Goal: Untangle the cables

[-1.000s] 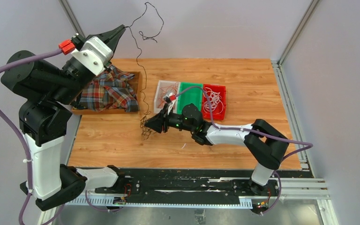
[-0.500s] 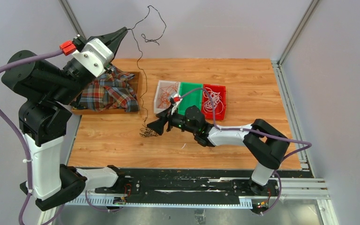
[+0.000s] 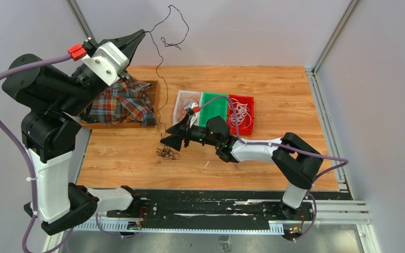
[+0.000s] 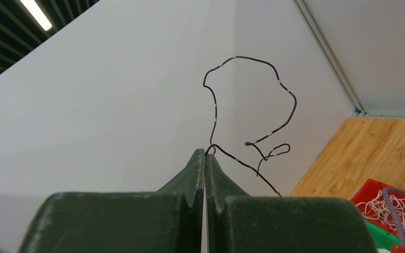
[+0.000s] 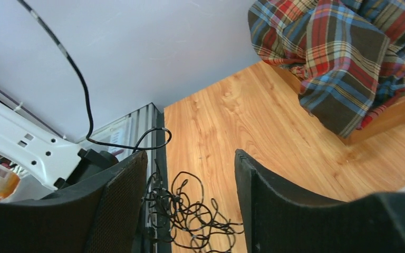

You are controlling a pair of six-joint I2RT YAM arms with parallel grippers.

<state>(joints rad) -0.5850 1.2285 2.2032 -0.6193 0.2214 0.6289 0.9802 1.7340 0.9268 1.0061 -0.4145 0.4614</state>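
The left gripper (image 3: 140,33) is raised high above the far left corner of the table (image 3: 279,89), its jaws clenched on a thin dark cable (image 3: 158,71). In the left wrist view the tips (image 4: 205,156) are pressed together with the cable (image 4: 215,112) pinched at the very end. A free end curls upward, while the long part hangs down toward the table. It ends in a tangle (image 3: 167,154) of small loops in the air above the wood.

The right gripper (image 3: 170,138) hovers just above that tangle (image 5: 190,213), jaws spread and holding nothing. One strand loops close by its finger (image 5: 126,184), though contact is hard to judge.

Behind it sit three trays: a clear tray (image 3: 179,100) with orange-red cables (image 3: 189,101), a green tray (image 3: 214,108), and a red tray (image 3: 250,113) with white cables (image 3: 241,112). A plaid cloth (image 3: 120,103) lies at the left.
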